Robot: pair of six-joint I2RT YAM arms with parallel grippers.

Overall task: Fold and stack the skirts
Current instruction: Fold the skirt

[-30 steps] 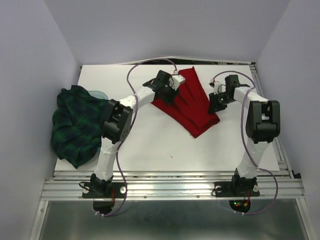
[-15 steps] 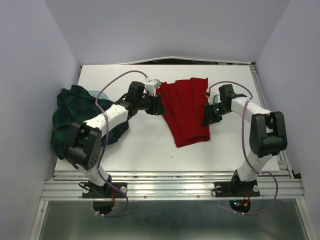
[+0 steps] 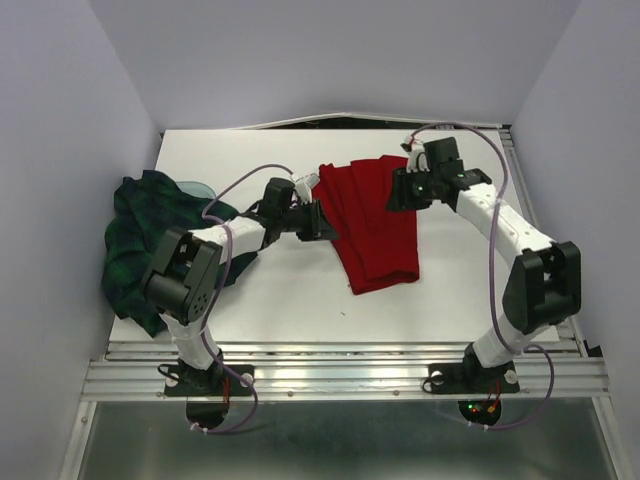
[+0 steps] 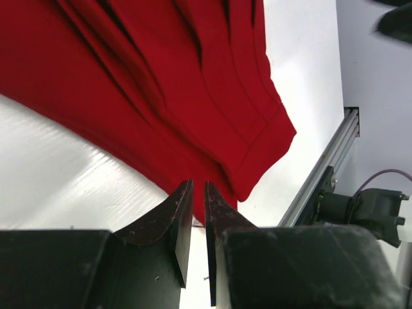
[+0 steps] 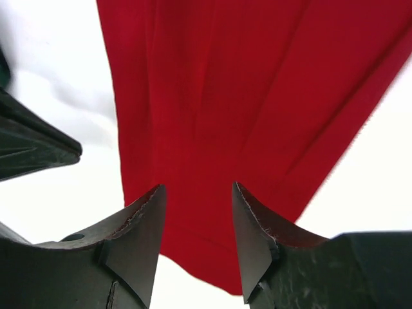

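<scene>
your red skirt point(image 3: 375, 225) is matt cloth, smooth, with pressed pleats. the plaid skirt point(image 3: 140, 255) is softer woven cloth. the white worktop point(image 3: 290, 290) looks smooth with a faint sheen. the right hand point(image 5: 196, 190) is dark matt plastic, scuffed at the edges.

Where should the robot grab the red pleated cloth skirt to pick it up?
The bright red pleated cloth skirt lies flat on the white table, so only its thin edges can be pinched. Probably take the two far corners, coming in low from the left and right sides.
</scene>
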